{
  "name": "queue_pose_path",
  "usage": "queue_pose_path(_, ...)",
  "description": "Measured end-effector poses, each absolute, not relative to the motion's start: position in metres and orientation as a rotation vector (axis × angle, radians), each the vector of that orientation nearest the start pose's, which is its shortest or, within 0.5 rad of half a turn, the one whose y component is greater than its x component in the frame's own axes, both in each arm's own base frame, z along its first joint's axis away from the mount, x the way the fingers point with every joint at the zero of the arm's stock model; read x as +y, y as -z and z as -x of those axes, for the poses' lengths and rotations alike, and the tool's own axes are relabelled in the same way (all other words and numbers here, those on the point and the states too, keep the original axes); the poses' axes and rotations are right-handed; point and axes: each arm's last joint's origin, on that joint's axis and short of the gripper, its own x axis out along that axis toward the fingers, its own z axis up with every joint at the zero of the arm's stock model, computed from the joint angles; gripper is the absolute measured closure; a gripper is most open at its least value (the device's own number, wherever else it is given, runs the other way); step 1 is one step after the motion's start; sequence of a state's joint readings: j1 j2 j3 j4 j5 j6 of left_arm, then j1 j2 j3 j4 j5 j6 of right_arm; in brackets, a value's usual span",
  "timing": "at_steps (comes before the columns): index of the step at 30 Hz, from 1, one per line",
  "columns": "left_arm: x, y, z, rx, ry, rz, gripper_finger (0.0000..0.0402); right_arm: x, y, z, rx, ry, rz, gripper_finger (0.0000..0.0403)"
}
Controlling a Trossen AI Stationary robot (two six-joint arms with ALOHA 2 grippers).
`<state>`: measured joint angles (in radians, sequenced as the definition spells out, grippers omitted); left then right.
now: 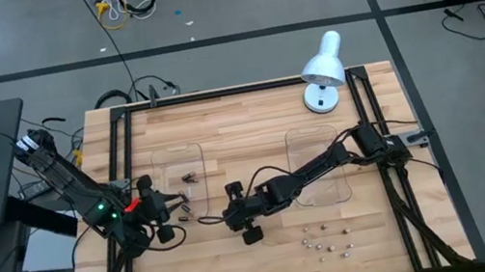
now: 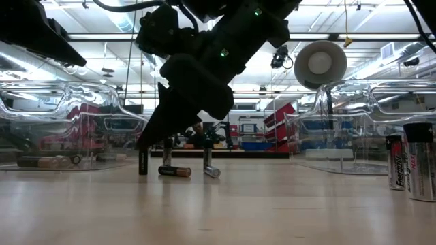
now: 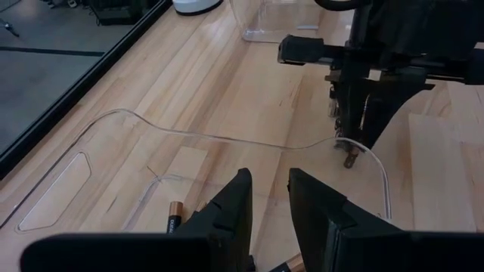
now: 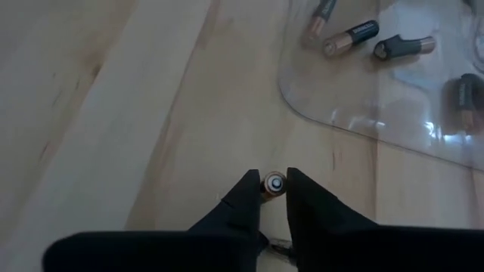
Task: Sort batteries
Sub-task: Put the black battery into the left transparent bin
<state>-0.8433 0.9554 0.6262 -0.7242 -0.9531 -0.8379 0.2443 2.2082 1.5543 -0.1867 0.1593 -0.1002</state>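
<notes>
- The right claw [image 4: 273,189] pinches a dark, copper-ended battery [image 4: 274,183] between its fingertips.
- More batteries [image 4: 350,35] lie ahead in the clear tray [image 4: 355,113].
- The left claw [image 3: 268,200] stands narrowly parted, holding nothing.

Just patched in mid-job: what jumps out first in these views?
The right gripper pinches a copper-tipped battery end-on beside the left clear tray, which already holds dark batteries. Silver batteries lie scattered on the table's near-right. The left gripper hovers over that tray.
</notes>
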Motion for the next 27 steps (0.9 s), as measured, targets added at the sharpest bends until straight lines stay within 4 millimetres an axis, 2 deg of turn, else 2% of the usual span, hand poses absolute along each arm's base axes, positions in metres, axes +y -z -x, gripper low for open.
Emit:
queue_pose_path(6,-0.104,-0.223,-0.124,0.543,-0.348,-0.016,0.0314,0.11,-0.143,-0.459,0.82,-0.128,0.267,0.0382)
queue_pose_path(12,-0.104,-0.223,-0.125,0.541,-0.347,-0.014,0.0314,0.11,-0.143,-0.46,0.813,-0.128,0.267,0.0386)
queue_pose_path(14,-0.105,-0.223,-0.125,0.54,-0.347,-0.012,0.0314,0.11,-0.15,-0.459,0.797,-0.128,0.264,0.0386)
queue_pose_path(16,-0.105,-0.224,-0.125,0.537,-0.346,-0.007,0.0314,0.109,-0.165,-0.458,0.758,-0.128,0.256,0.0386)
queue_pose_path(20,-0.106,-0.225,-0.126,0.515,-0.349,-0.008,0.0314,0.109,-0.207,-0.451,0.657,-0.125,0.245,0.0386)
queue_pose_path(24,-0.108,-0.228,-0.129,0.467,-0.353,-0.031,0.0314,0.105,-0.248,-0.447,0.491,-0.077,0.268,0.0386)
queue_pose_path(27,-0.11,-0.234,-0.132,0.39,-0.377,-0.061,0.0314,0.091,-0.26,-0.455,0.377,-0.072,0.246,0.0388)
